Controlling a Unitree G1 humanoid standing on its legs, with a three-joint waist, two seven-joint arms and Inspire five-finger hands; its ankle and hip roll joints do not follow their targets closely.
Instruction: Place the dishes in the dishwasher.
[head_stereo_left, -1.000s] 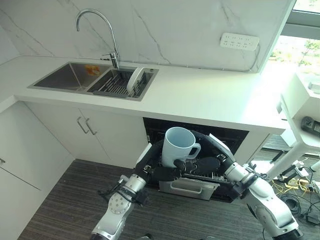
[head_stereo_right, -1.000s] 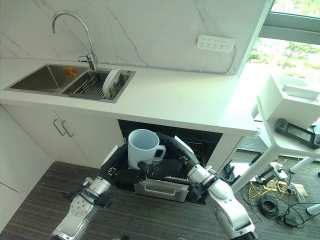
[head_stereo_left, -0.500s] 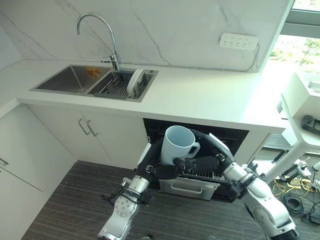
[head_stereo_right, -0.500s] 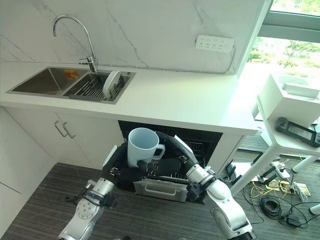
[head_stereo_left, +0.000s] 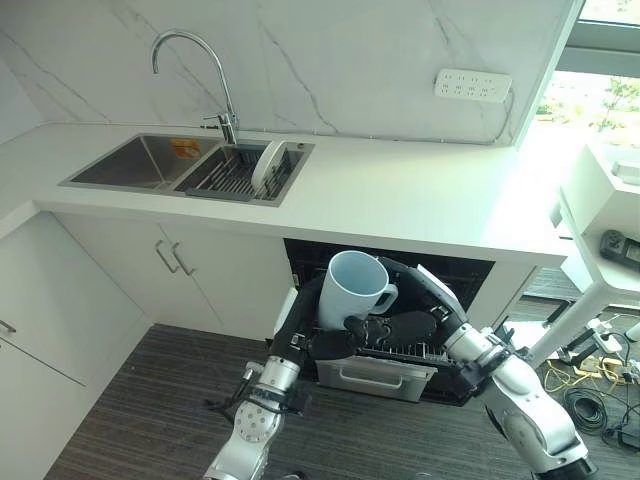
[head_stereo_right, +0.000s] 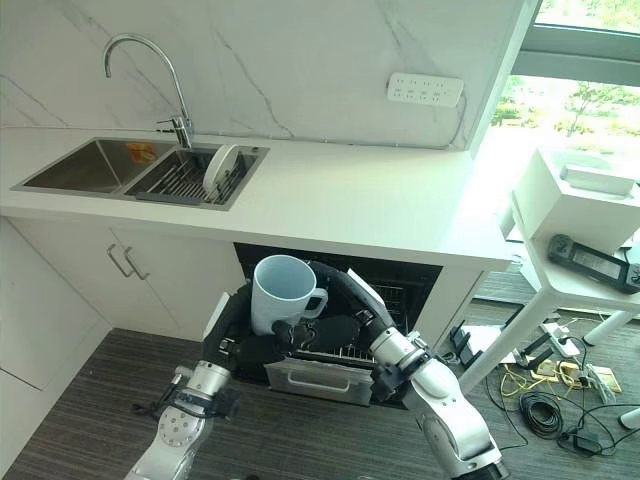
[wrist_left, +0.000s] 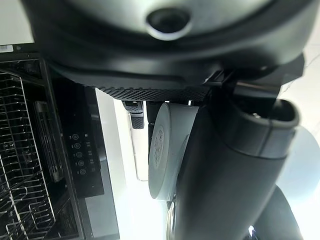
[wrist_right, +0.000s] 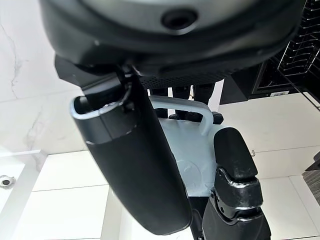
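Note:
A pale blue mug (head_stereo_left: 350, 290) is held upright in front of the open dishwasher (head_stereo_left: 462, 277), its handle toward the right. My left hand (head_stereo_left: 326, 346) grips it from below on the left; the mug's base (wrist_left: 167, 145) shows past the thumb in the left wrist view. My right hand (head_stereo_left: 404, 328) holds it from the right, with fingers (wrist_right: 180, 93) hooked by the mug's handle (wrist_right: 186, 106). Just behind and below the hands lies the dishwasher's wire rack (head_stereo_left: 412, 352). A white plate (head_stereo_left: 268, 163) stands on edge in the sink's drying rack.
A white counter (head_stereo_left: 400, 200) runs above the dishwasher, with a double sink (head_stereo_left: 140, 160) and a tap (head_stereo_left: 190, 60) at the left. Cupboard doors (head_stereo_left: 190, 270) stand left of the opening. A white table (head_stereo_left: 610, 240) and floor cables (head_stereo_left: 600, 400) are at the right.
The view has shifted slightly. My left forearm has drawn in closer under the mug. The mug and both hands keep their place before the dishwasher.

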